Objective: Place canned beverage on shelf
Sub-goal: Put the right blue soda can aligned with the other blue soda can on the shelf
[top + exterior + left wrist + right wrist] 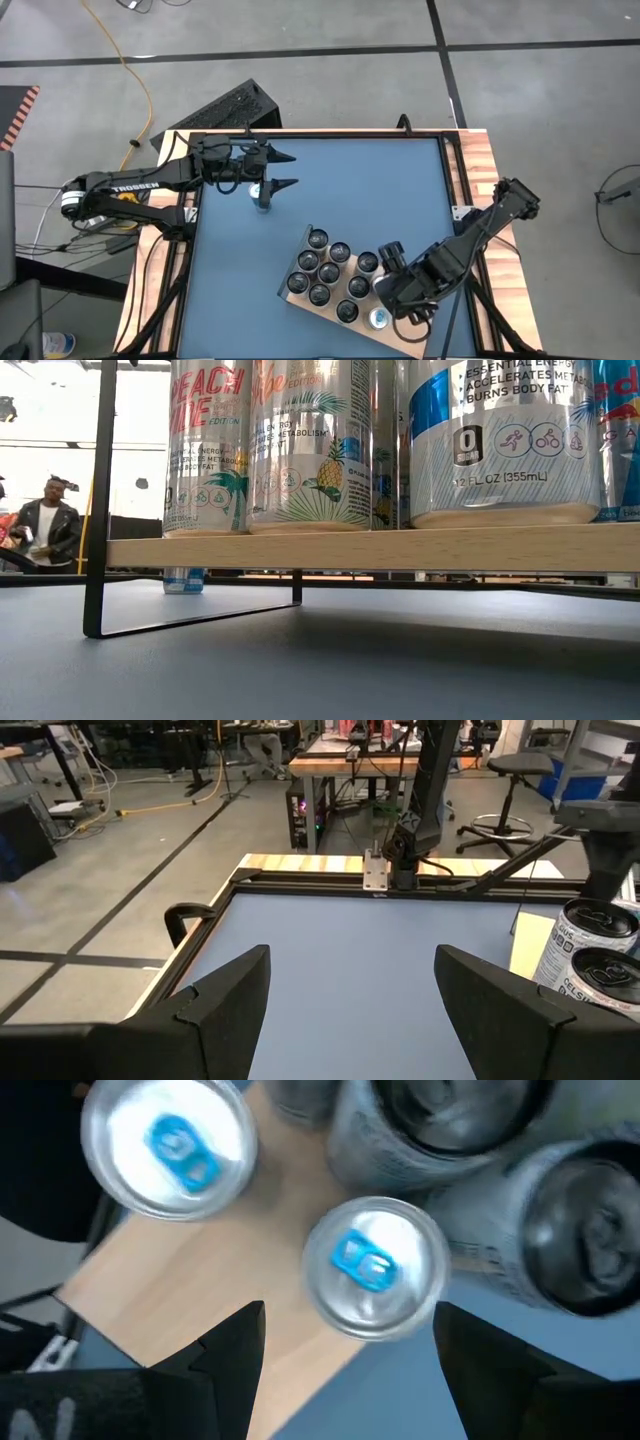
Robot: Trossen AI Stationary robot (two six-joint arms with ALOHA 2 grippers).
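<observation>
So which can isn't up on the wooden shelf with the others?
The lone can standing on the blue table, right by the left claw. All the other cans sit crowded together on the shelf near the right claw.

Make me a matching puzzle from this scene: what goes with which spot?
Things:
1. left gripper
2. right gripper
3. lone can
4. person

Places:
A. over a corner of the shelf, above a blue-tabbed can
B. standing on the blue table, off the shelf
C. in the room beyond the table
D. open and empty, near the table's far left side

Pairs: 1-D, 2-A, 3-B, 4-C
</observation>
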